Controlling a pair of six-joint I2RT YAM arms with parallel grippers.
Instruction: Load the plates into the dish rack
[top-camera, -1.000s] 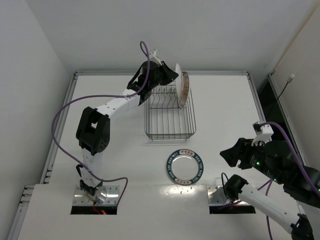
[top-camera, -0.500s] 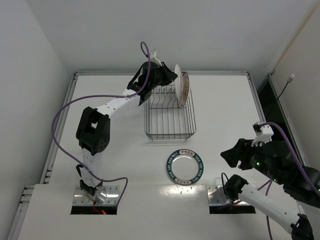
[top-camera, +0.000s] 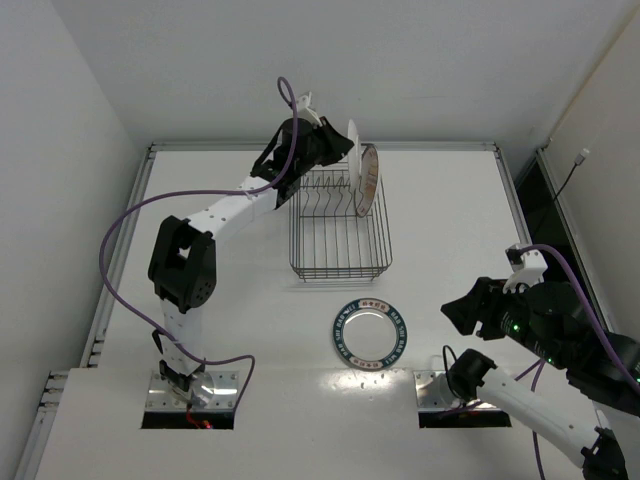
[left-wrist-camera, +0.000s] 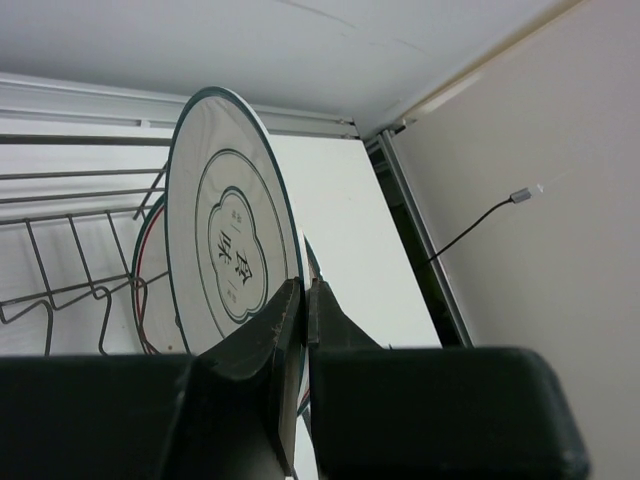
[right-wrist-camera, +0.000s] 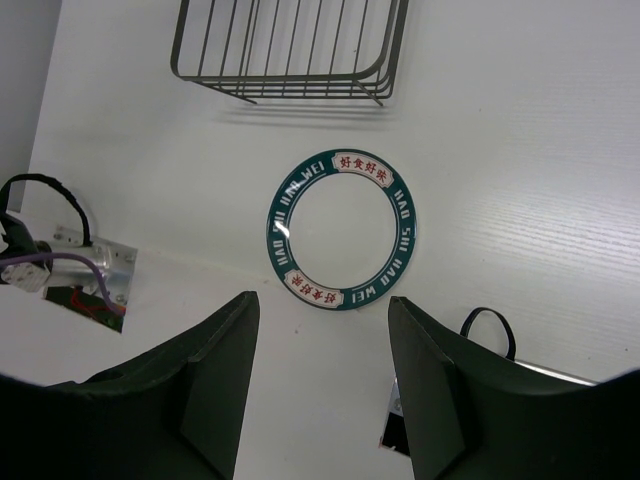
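Note:
My left gripper (top-camera: 338, 146) (left-wrist-camera: 305, 287) is shut on the rim of a pale plate (top-camera: 353, 148) (left-wrist-camera: 225, 240) with a thin dark green edge and a centre emblem. It holds the plate on edge over the far end of the dish rack (top-camera: 340, 228) (left-wrist-camera: 60, 250). Just behind it an orange-striped plate (top-camera: 371, 181) (left-wrist-camera: 140, 290) stands upright in the rack. A plate with a blue-green lettered rim (top-camera: 371, 332) (right-wrist-camera: 343, 230) lies flat on the table in front of the rack (right-wrist-camera: 290, 50). Above and to the right of it my right gripper (top-camera: 466, 310) (right-wrist-camera: 322, 300) hangs open, holding nothing.
The raised table edge (top-camera: 320, 146) and the back wall lie just beyond the rack. A dark gap (top-camera: 530, 200) runs along the table's right side. A purple cable (top-camera: 130, 225) loops off the left arm. Both arm base plates (top-camera: 190, 388) sit at the near edge.
The left arm has shifted the held plate slightly up and toward the far end of the rack. The right arm and the flat plate have not moved.

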